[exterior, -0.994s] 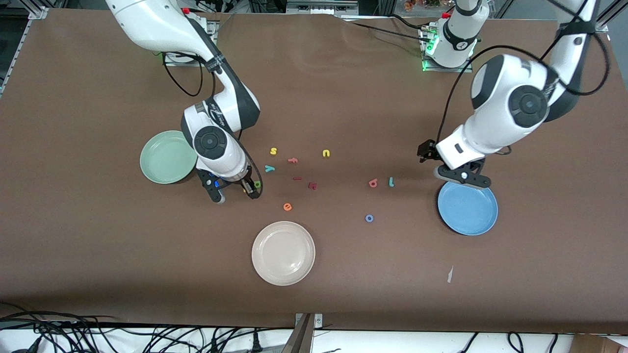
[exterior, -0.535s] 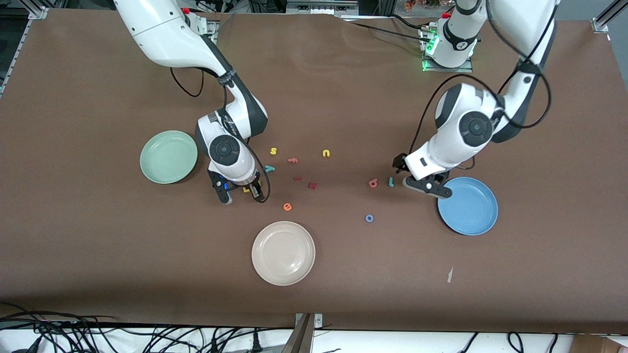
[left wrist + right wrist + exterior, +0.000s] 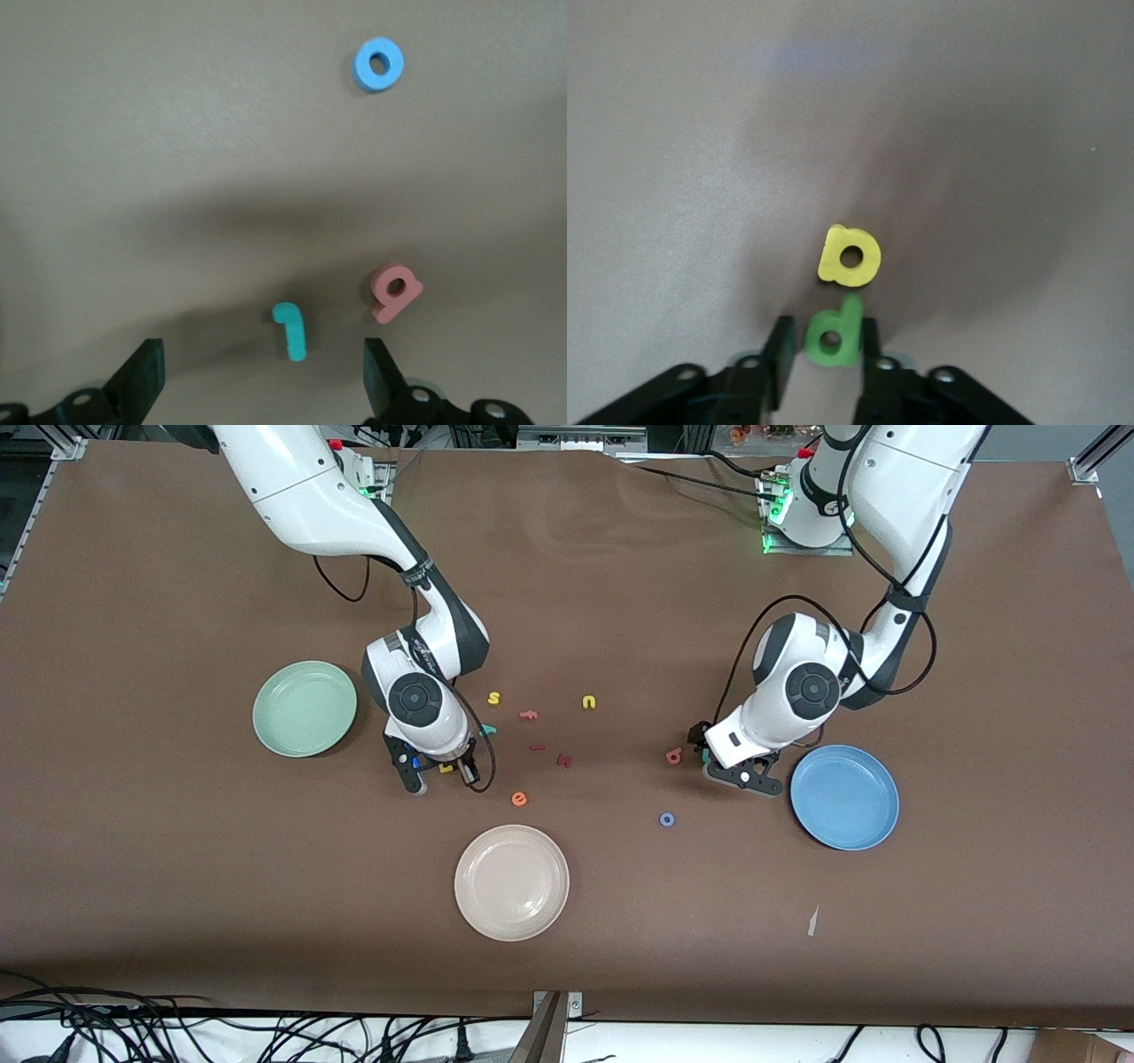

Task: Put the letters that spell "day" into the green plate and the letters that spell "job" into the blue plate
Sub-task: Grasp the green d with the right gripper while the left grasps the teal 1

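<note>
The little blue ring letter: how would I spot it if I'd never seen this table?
Start at the blue plate toward the left arm's end of the table, then look toward the cream-white plate. The blue "o" lies alone between them, flat on the brown cloth, nearer to the front camera than the pink "b". It is the only closed ring and the only blue letter.

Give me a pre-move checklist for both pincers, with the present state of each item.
1. Right pincer closed on the green "d": not yet, its fingers are still closing.
2. Yellow "a" outside that grip: ok, though it touches the "d".
3. Left pincer open around the teal "j": ok, fingers spread wide.
4. Pink "b" outside the gap between those fingers: ok.
5. Green plate free to receive: ok.
6. Blue plate free to receive: ok.
</note>
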Robot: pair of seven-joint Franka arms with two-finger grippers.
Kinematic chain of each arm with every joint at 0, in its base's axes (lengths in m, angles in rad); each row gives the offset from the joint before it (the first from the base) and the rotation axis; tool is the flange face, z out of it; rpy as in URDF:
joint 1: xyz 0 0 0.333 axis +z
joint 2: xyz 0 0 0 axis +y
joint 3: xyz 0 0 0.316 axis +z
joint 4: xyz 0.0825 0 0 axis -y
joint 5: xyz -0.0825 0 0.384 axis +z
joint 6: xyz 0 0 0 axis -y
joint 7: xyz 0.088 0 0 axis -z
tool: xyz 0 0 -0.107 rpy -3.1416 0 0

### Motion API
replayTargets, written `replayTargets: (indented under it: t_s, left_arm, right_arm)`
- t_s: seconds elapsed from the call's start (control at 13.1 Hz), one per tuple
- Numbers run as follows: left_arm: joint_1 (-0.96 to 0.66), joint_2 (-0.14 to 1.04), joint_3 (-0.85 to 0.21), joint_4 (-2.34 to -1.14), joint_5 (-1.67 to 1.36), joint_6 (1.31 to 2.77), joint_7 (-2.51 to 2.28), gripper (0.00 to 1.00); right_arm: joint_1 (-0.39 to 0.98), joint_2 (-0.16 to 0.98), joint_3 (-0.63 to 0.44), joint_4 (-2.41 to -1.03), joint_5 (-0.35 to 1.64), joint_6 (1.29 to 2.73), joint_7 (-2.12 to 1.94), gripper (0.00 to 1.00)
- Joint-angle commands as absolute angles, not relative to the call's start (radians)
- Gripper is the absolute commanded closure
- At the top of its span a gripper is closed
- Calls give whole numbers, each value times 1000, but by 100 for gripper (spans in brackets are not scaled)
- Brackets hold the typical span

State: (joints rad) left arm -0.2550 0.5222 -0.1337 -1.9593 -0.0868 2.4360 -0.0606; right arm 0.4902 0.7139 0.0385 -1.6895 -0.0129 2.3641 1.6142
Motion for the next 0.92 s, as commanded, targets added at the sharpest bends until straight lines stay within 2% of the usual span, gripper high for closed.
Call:
replayTargets:
  t_s: [0.0,0.08,0.23,0.46,0.61,0.84]
  left_arm:
    - [-272,538,-126,-1947,-115,2441,-69,10]
    - [-275,545,-126,-1947,-115,2442,-69,21]
    - [-285,551,-126,-1957,-115,2465,-69,29]
    - [-287,554,-126,-1999,-117,2528,-69,28]
    - [-293,560,-126,-1997,-117,2531,-69,50]
    - [-293,561,-126,-1999,-117,2531,-69,63]
  right_arm:
    - [502,723,32,-1678,-32,2362,1632,100]
    - [502,719,32,-1677,-31,2362,1635,100]
    - [503,692,35,-1674,-25,2352,1643,100]
    - [502,586,35,-1687,-15,2274,1634,100]
    - [497,554,26,-1697,-15,2189,1620,100]
    - [495,436,-49,-1837,-17,2178,1524,100]
